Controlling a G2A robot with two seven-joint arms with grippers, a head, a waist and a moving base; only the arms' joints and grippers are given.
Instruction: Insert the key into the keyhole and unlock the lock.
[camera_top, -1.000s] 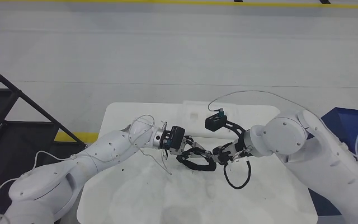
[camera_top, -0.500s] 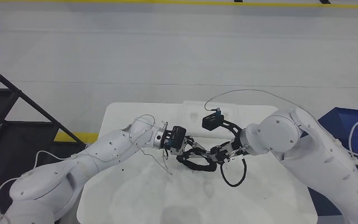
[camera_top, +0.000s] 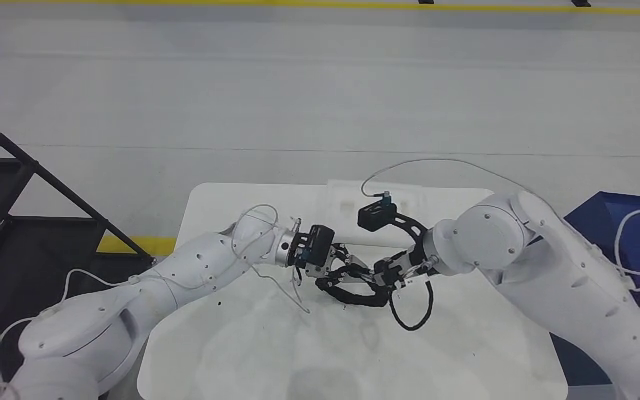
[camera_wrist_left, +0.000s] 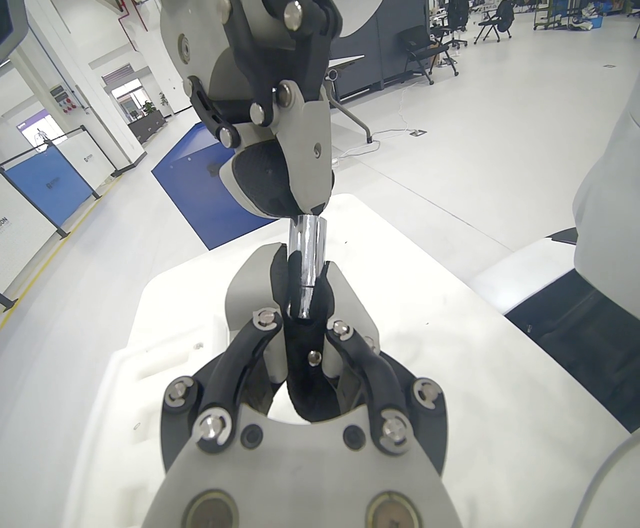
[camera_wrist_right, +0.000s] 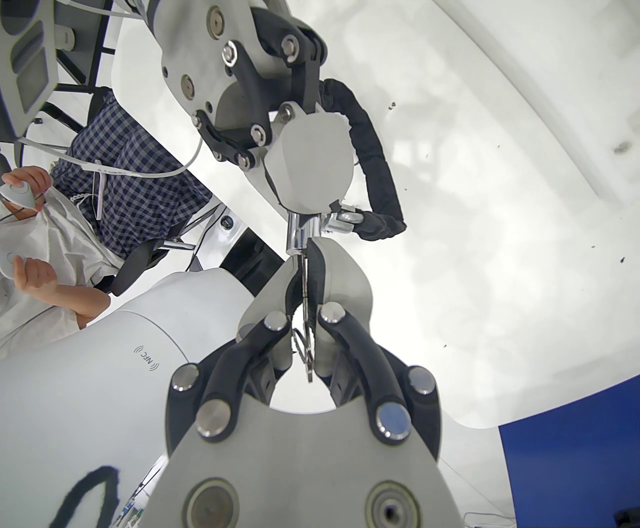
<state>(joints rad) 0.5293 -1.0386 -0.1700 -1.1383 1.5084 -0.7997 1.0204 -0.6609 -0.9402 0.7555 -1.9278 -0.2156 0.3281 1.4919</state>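
Item: lock (camera_wrist_left: 307, 250), a chrome cylinder on a black sleeved cable (camera_wrist_right: 375, 160), held in the air above the middle of the white desk (camera_top: 460, 360). Left gripper (camera_wrist_left: 300, 274): fingers clamped on the lock where cylinder and cable join, the cylinder pointing toward the other arm. Right gripper (camera_wrist_right: 307, 260): fingers pressed together on the flat key (camera_wrist_right: 304, 295), its ring hanging between them. The key's tip meets the end of the cylinder; how deep it sits cannot be told. The two grippers face each other tip to tip, almost touching. The cable loop (camera_top: 350, 293) hangs just below them. White foam tray (camera_top: 350, 195): at the desk's far edge, apart from both grippers. Bare desk lies open toward the near edge and both side edges.
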